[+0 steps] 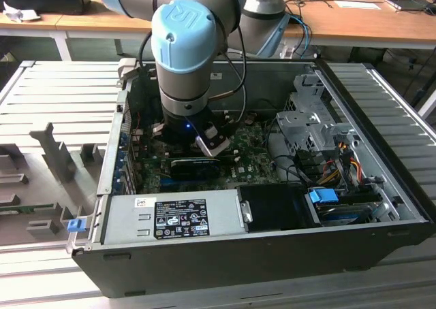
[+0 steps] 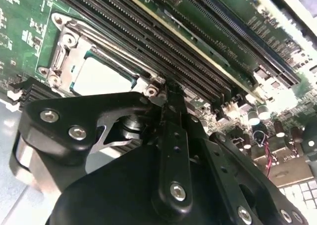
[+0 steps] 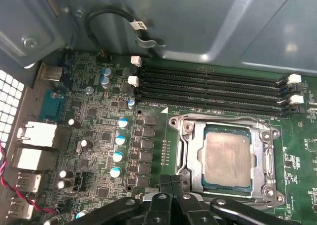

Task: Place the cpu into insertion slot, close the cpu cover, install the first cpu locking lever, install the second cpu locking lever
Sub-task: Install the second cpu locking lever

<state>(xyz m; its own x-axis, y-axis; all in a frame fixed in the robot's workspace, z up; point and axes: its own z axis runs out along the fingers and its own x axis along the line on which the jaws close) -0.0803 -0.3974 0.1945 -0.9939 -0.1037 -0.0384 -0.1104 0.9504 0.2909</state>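
Note:
The cpu, a pale silver square chip, lies flat in the insertion slot on the green motherboard. It shows again in the second wrist view as the cpu. The cpu cover, a silver metal frame, lies down around the chip, and its window shows the chip's face. A thin lever rod runs along the socket edge nearest the memory slots. My gripper hangs at one corner of the socket with its black fingers shut together. Its tip sits by a corner screw. I see nothing between the fingers.
Long black memory slots run beside the socket. Capacitors and rear ports crowd the other side. The grey case wall and a black cable stand close behind. The arm reaches into the open case from above its far side.

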